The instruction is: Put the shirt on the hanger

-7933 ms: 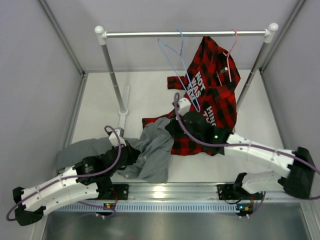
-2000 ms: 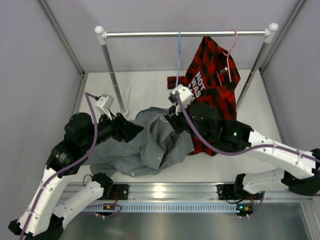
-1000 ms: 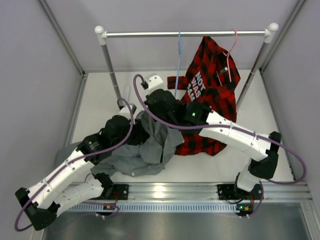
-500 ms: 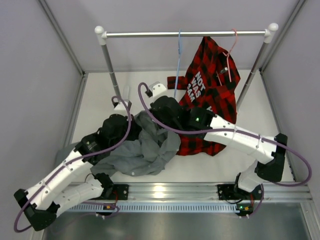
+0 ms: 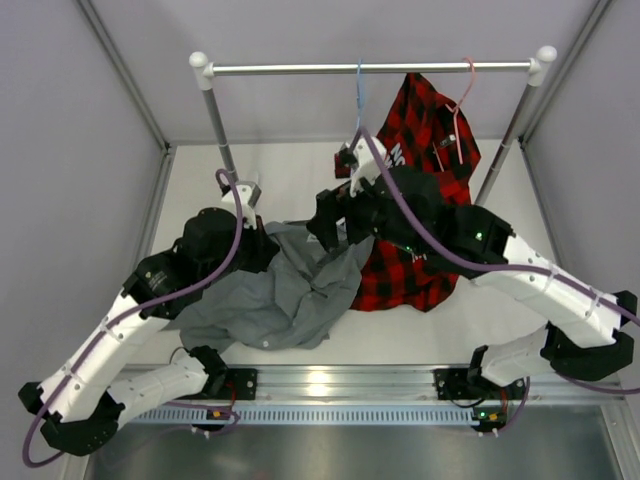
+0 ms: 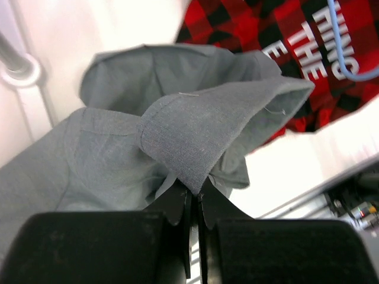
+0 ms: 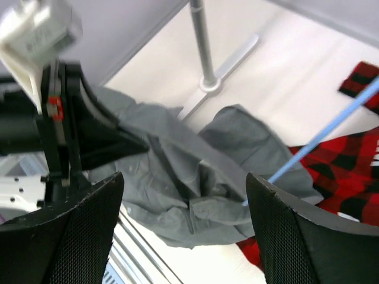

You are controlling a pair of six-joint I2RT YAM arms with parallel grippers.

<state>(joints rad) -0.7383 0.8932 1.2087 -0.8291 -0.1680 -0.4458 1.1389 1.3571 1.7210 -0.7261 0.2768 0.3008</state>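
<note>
Over white table [image 5: 290, 180], left end effector [image 6: 190, 192] pinches shirt [image 6: 195, 136], right end effector [image 7: 183, 176] spread

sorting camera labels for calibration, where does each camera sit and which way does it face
Top external: above and behind the bases, looking down on the table; shows the left arm, right arm, shirt and hanger.
Left wrist: on the left arm, looking along the left gripper, shut on a shirt fold.
Right wrist: on the right arm, looking down through the right gripper, open, at the shirt.
Shared: all three show the shirt and hanger.
</note>
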